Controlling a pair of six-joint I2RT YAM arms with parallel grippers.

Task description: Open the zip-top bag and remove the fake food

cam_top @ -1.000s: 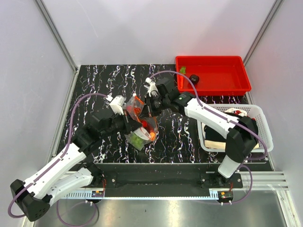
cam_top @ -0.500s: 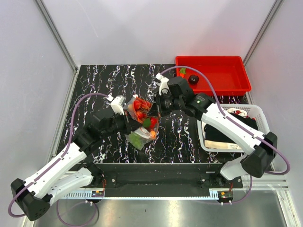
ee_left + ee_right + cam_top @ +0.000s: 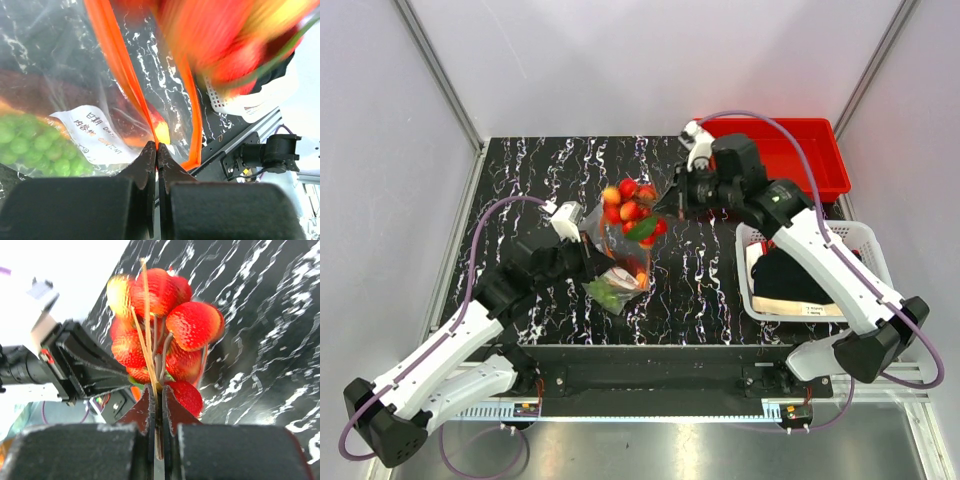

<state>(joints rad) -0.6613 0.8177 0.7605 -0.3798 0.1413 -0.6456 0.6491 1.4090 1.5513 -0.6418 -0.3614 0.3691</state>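
Note:
The zip-top bag (image 3: 617, 272) hangs open at mid-table, and my left gripper (image 3: 590, 262) is shut on its orange-red zip strip (image 3: 114, 67). In the left wrist view the jaws (image 3: 157, 148) pinch that strip beside the white label (image 3: 95, 134) and green beaded pieces (image 3: 30, 147) inside the bag. My right gripper (image 3: 670, 204) is shut on the stems of a cluster of red fruits (image 3: 632, 209) and holds it above the bag's mouth. The cluster (image 3: 165, 325) hangs free in front of the right jaws (image 3: 157, 392). An orange piece (image 3: 642, 281) shows in the bag.
A red bin (image 3: 790, 165) stands at the back right, partly covered by my right arm. A white mesh basket (image 3: 873, 262) holding dark and white items stands at the right. The left arm (image 3: 75, 365) is in front and to the left of the cluster.
My right gripper has pulled the red cluster up and out of the bag, moving back and right toward the red bin. The left gripper kept its hold on the bag.

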